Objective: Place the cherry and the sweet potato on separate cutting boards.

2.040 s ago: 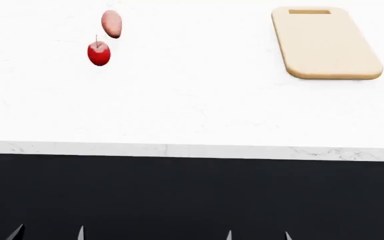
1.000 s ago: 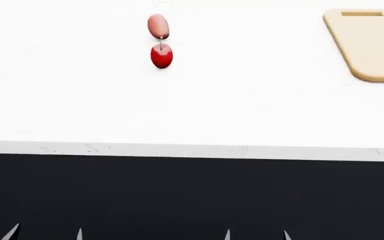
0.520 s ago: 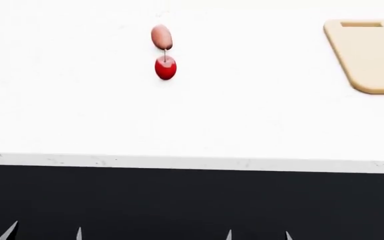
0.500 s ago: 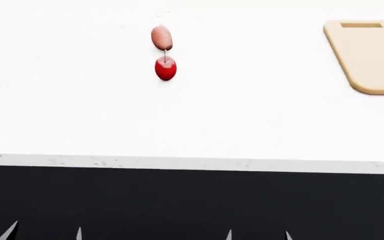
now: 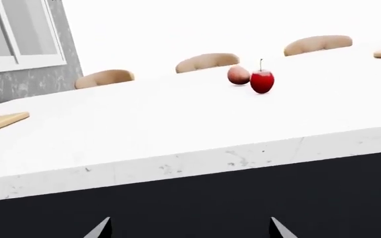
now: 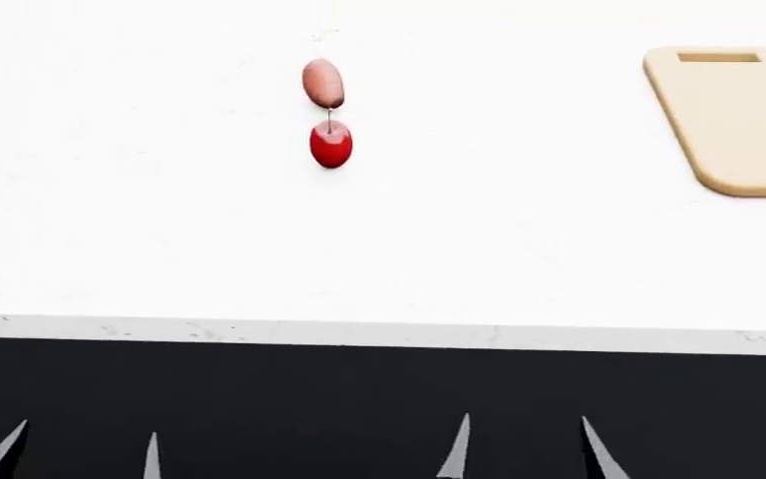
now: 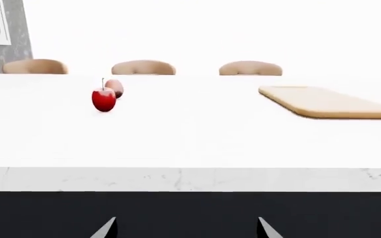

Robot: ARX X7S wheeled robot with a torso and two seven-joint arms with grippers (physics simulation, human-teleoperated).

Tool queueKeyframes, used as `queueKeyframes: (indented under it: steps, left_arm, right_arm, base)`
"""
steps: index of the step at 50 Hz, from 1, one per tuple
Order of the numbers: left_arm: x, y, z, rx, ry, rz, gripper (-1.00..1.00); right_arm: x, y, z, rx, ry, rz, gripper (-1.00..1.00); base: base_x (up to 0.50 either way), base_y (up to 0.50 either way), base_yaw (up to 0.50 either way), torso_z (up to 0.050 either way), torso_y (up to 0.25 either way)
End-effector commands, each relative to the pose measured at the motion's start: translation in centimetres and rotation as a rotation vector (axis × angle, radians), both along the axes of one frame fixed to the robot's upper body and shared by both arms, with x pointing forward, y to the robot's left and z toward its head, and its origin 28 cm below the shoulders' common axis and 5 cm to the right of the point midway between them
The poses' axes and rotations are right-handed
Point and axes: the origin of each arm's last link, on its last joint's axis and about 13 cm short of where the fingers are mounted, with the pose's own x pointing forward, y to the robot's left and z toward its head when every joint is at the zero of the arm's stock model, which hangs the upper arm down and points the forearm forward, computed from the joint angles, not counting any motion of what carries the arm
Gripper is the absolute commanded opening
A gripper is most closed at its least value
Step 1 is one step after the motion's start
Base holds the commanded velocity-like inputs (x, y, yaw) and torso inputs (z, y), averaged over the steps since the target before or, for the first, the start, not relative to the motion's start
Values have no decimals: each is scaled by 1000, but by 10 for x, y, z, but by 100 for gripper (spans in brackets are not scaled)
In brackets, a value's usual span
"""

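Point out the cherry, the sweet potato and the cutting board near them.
cherry [image 6: 331,147], head view, middle of the red body
sweet potato [image 6: 323,83], head view, middle of the tuber
cutting board [image 6: 745,125], head view, bare top surface

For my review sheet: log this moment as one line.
phase: approach | cherry, sweet potato: on counter, unplaced | cutting board: bare | left gripper, right gripper: open, empty

The cherry [image 6: 331,146] is glossy bright red with a thin dark stem. The sweet potato [image 6: 323,83] is a dull pinkish tan. The cutting board [image 6: 736,115] is plain light tan wood. The worktop [image 6: 157,230] is white, its front edge marbled with faint grey veins above a black cabinet front [image 6: 356,409]. The chair backs [image 7: 143,67] beyond the far edge are tan; the wall [image 5: 25,84] is mottled grey.
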Motion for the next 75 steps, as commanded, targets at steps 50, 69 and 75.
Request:
queueKeyframes:
  steps: [50,69,75]
  left_arm:
    - [48,25,162,-151,176,-175,100]
    - [48,22,156,-152,207,-193,100]
    - [47,21,155,-149,213,-199,100]
  right_arm:
    - [49,-58,145,-62,10,80,100]
    - [48,-57,145,-63,12,97,100]
    - [48,-56,145,-58,14,105,100]
  base:
    - [265,0,0,0,0]
    - [500,0,0,0,1]
    - [500,0,0,0,2]
